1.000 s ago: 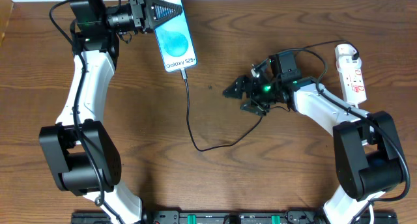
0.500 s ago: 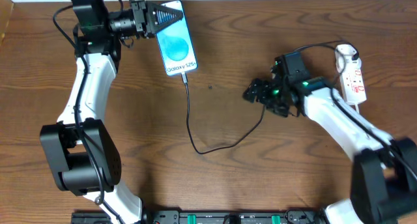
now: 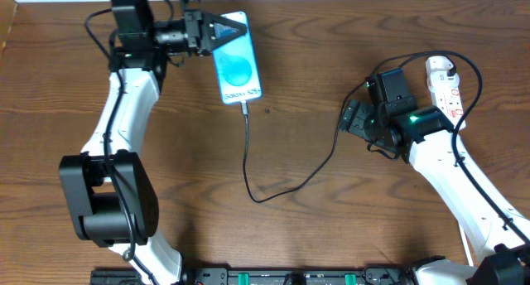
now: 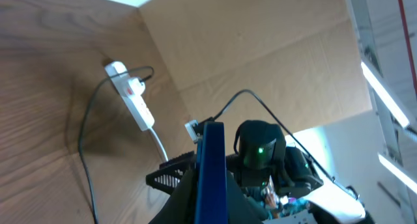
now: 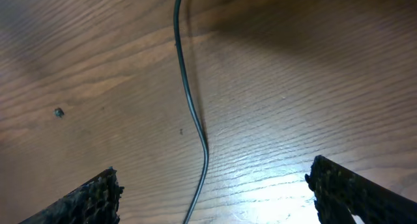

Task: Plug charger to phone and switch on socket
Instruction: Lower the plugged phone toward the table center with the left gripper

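My left end effector (image 3: pixel 232 26), its dark ribbed fingers closed flat together, is clamped on the top edge of the phone (image 3: pixel 238 60), a slim glossy slab with a blue-teal screen held up in the air above the far side of the wood-grain desk (image 3: pixel 348 227). In my left wrist view the phone shows edge-on as a thin blue strip between those fingers. The charger (image 3: pixel 248 152), a thin black cable, meets the phone's lower edge, curves across the desk and loops toward the socket (image 3: pixel 445 90), a narrow white plastic strip with red marks at the right side. My right end effector (image 3: pixel 349 119) hangs over bare wood with its jaws wide apart and nothing between them; only the cable lies on the desk beneath. Compared with a second ago, the phone and my left arm sit further right, and my right arm has drawn back toward the socket.
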### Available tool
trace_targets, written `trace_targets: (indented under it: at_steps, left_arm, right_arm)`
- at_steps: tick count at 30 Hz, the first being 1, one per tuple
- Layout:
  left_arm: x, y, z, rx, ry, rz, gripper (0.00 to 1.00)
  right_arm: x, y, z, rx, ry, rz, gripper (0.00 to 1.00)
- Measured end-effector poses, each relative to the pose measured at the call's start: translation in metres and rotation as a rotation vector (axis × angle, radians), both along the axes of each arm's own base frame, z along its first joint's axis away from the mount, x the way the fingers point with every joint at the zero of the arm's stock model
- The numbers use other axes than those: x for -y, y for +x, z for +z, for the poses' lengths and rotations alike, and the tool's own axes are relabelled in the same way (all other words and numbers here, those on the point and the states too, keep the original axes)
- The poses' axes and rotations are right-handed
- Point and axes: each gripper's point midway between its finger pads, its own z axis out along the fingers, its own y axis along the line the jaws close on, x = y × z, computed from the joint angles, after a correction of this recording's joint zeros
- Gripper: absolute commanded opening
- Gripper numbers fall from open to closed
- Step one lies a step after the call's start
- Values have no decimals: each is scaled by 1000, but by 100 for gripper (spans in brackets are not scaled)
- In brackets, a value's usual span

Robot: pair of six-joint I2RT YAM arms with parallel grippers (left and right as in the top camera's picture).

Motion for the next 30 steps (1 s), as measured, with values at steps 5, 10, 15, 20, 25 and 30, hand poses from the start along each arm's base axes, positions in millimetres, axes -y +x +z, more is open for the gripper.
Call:
trace_targets:
  at_steps: [5, 10, 15, 20, 25, 30]
  left_arm:
    - [21, -6, -5, 11, 2, -48, 7]
    - [30, 4, -29, -55, 13, -34, 7]
    - [26, 22, -69, -248, 75, 95, 8]
    - [21, 26, -95, -317, 152, 173, 8]
    - [11, 16, -136, -425, 300, 244, 7]
    - [2, 3, -166, -451, 449, 276, 8]
  right_arm:
    - [2, 1, 0, 3, -9, -5, 90]
    - [3, 0, -1, -1, -17, -8, 90]
    - [4, -1, -1, -4, -19, -8, 91]
    - [4, -1, -1, -5, -20, -9, 91]
    - [4, -1, -1, -4, -21, -10, 92]
    - [4, -1, -1, -4, -22, -10, 92]
